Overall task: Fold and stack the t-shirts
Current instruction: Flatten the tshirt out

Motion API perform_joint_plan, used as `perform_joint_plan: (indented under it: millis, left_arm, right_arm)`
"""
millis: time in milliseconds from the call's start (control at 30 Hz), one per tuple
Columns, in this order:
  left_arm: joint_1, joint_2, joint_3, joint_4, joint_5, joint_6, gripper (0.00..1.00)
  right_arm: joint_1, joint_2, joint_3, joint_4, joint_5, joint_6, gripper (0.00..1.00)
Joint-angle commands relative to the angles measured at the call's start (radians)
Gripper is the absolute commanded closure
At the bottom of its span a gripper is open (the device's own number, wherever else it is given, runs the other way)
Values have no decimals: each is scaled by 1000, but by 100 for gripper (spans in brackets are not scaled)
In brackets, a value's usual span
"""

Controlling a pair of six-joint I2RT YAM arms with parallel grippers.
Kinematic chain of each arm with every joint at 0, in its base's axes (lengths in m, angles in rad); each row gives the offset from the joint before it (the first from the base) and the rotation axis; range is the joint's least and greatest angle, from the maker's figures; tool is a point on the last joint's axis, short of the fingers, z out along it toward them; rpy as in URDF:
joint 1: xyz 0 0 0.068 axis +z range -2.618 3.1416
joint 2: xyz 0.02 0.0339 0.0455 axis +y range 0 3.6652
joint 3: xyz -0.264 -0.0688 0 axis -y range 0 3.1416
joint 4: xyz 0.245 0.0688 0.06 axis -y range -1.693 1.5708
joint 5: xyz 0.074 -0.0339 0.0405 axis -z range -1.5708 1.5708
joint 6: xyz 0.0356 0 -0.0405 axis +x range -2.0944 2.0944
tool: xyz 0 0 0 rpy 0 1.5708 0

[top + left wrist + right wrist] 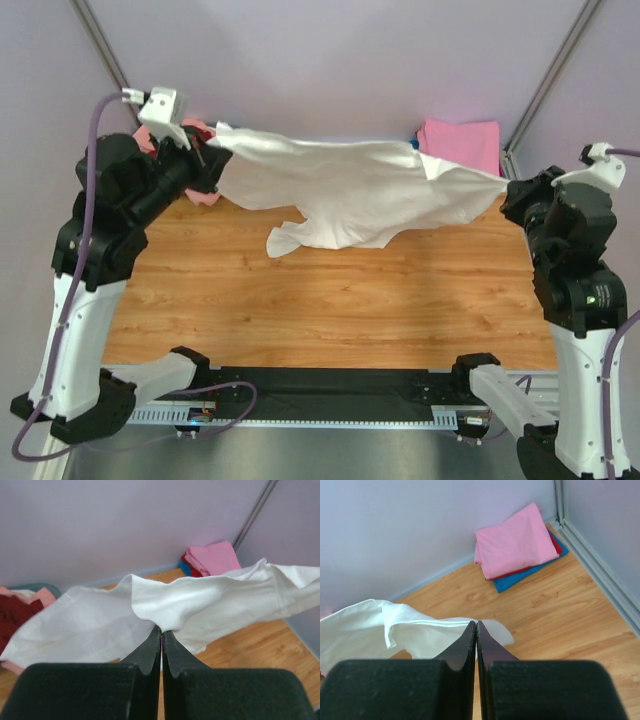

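The off-white t-shirt point(350, 190) hangs stretched in the air above the wooden table, held at both ends. My left gripper point(210, 150) is shut on its left end, seen in the left wrist view point(161, 629) with the cloth point(200, 602) bunched at the tips. My right gripper point(505, 185) is shut on its right end, seen in the right wrist view point(476, 624) with the cloth point(380, 627) trailing left. A folded stack with a bright pink shirt point(460, 140) on top lies at the back right; red and blue shirts point(520, 577) lie under it. No printed graphic shows.
A pile of salmon-pink and dark red shirts point(17, 610) lies at the back left, partly behind the left arm point(150, 185). The wooden table point(330, 300) lies below the hanging shirt. Metal frame posts point(550, 80) stand at the back corners.
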Motion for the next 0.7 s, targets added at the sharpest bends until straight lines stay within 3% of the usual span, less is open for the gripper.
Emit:
perform_joint_plan:
  millis: [0,133,167,200,233,300,400,667]
  left_arm:
    - [0,-100,-243,-83,-51,6,100]
    - [0,-298,-657,-46,-77,-71,99]
    - [-1,-321,-717,-47,-76,-110,93]
    - [-1,-354,-768,-58,-79,-130,79]
    - [0,-365,-851,-90,-95,-153,44]
    - [0,-395,-938,-111,-114,-186,17]
    - [0,-449,-1011,-121,-129,-226,8]
    - [-1,-351,-1081,-50,-74,-305,13]
  right_arm:
    - [-7,-74,-151,41,-109,-37,100]
    - [-7,-193,-367,32,-140,-15,100]
    - [-8,-212,-403,29,-160,-12,100]
    - [-7,-230,-471,26,-161,-11,100]
    - [-7,-264,-498,18,-157,-6,100]
    - [-8,-298,-556,2,-146,11,100]
    - [-7,-310,-592,-5,-155,23,100]
    - [-7,-307,-642,14,-210,29,100]
